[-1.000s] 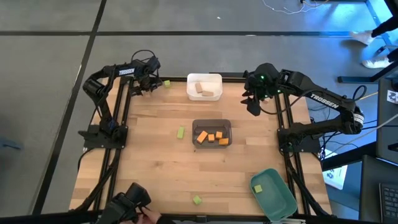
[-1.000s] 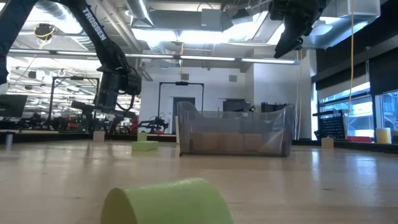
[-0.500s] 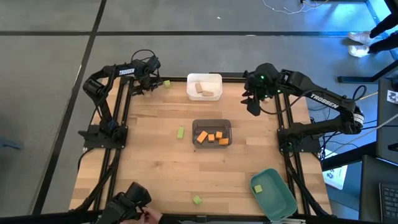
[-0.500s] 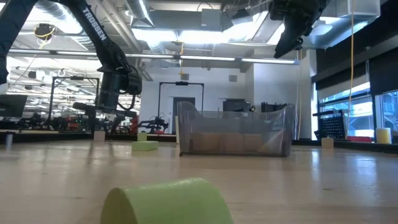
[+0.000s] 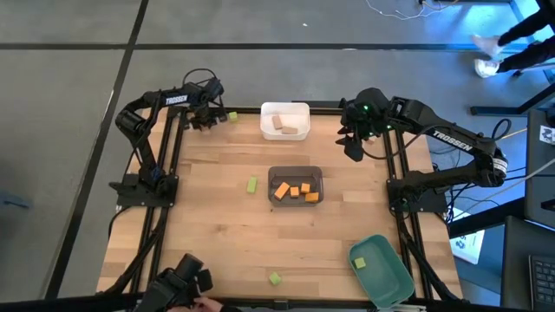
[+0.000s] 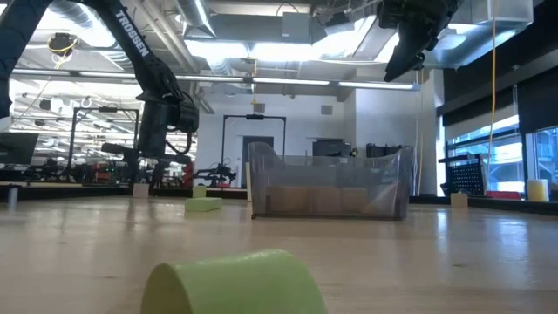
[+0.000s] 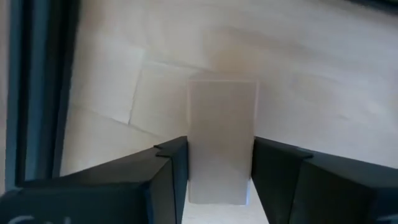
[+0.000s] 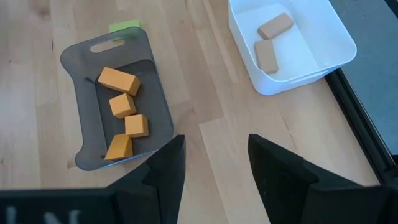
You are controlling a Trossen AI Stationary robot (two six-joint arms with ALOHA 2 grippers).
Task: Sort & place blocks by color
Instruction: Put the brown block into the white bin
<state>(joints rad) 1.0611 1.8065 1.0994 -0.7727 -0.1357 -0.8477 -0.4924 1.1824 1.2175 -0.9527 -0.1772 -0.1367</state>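
A pale tan block [image 7: 221, 140] lies on the table at its far left corner, next to the frame. My left gripper [image 5: 206, 121] points down over it, shut on it. A green block [image 5: 231, 116] lies just right of that gripper. More green blocks lie at mid-table [image 5: 251, 185] and near the front edge [image 5: 274, 278]. My right gripper [image 8: 214, 162] hangs open high over the far right, holding nothing. The white bin [image 5: 264, 121] holds tan blocks, the grey bin [image 5: 296, 170] orange ones, the green bin [image 5: 395, 282] a green one. My left gripper pinches the tan block's two long sides [image 7: 194, 168] between its two fingers [image 7: 168, 171]. The fingers come from above, pointing down, and lie across the block. The block lies flat on the table top.
The black frame rail [image 7: 37, 93] runs close beside the tan block. A person's hand holds a dark control arm at the table's near left corner. Bare wood lies between the bins and along the left side.
My left gripper has kept its place, rolled a little about its downward axis and shut its fingers onto the tan block, which still lies on the table.
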